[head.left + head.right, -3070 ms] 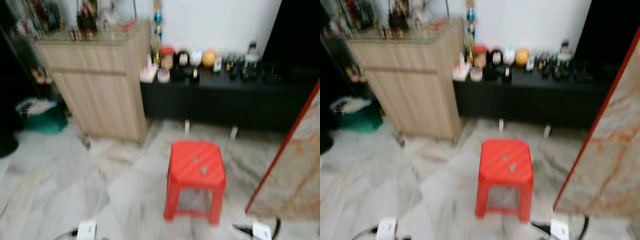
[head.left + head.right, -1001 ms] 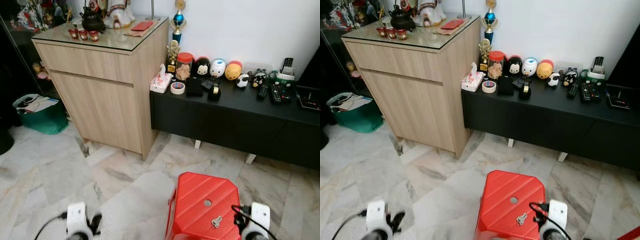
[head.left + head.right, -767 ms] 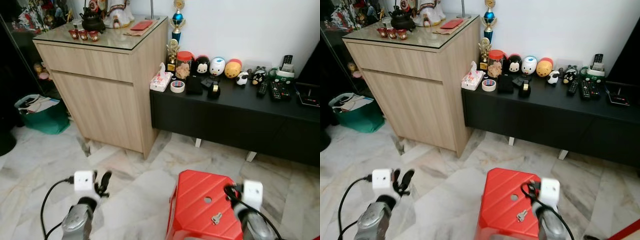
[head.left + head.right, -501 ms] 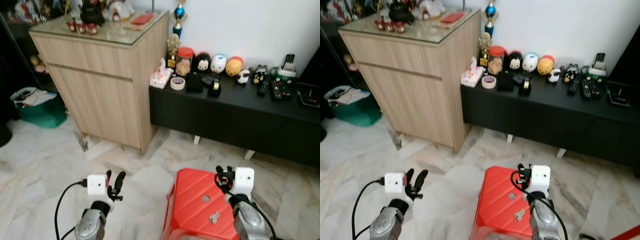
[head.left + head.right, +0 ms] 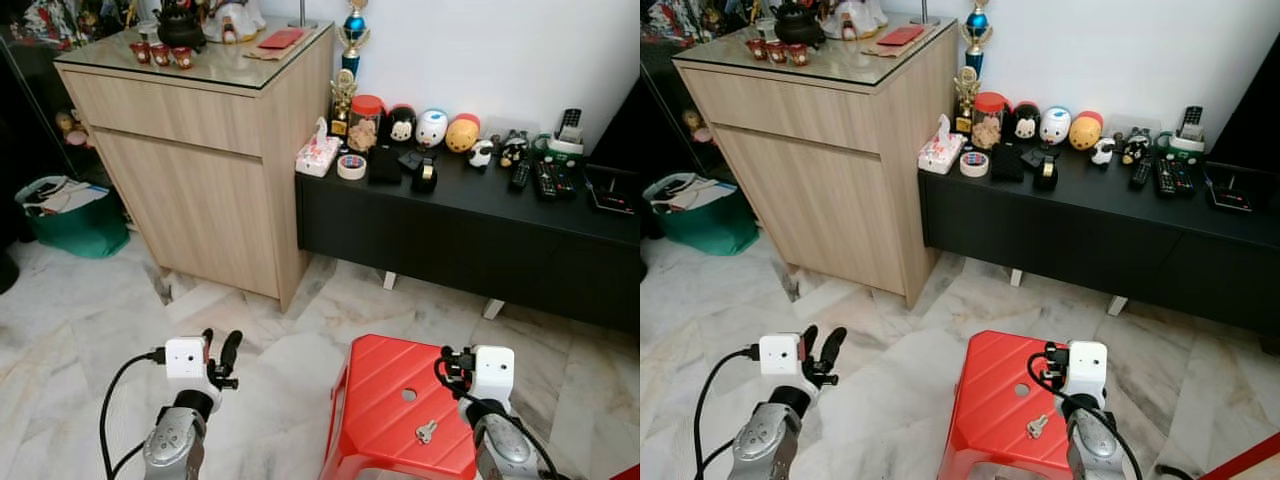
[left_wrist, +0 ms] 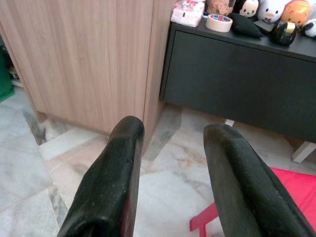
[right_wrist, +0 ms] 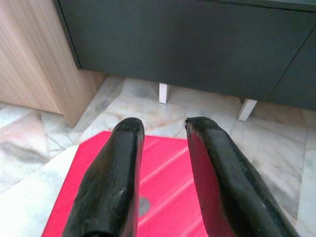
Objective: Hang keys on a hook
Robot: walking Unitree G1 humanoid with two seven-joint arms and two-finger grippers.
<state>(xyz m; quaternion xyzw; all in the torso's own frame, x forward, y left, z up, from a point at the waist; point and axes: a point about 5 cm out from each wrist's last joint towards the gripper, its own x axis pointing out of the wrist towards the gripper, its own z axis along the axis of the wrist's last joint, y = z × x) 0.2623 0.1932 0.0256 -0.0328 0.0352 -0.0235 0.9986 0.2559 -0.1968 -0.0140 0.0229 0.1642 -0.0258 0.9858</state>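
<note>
A small bunch of silver keys (image 5: pixel 426 432) lies on the top of a red plastic stool (image 5: pixel 380 400), near its front right, beside a round hole. My right gripper (image 5: pixel 450 360) hovers open over the stool's far right part, just beyond the keys, with nothing between its fingers (image 7: pixel 123 163). In the right wrist view the stool (image 7: pixel 163 168) lies right under those fingers. My left gripper (image 5: pixel 220 343) is held open above the marble floor to the left of the stool, and its fingers (image 6: pixel 118 163) are empty.
A light wooden cabinet (image 5: pixel 200 160) stands ahead on the left. Next to it runs a low black console (image 5: pixel 470 230) carrying toys, a tape roll and remote controls. A green bin (image 5: pixel 65 215) sits at far left. Marble floor lies between me and the furniture.
I have come closer to the stool. Both arms have risen from the bottom edge, and the right gripper now hangs over the stool. The keys have stayed put.
</note>
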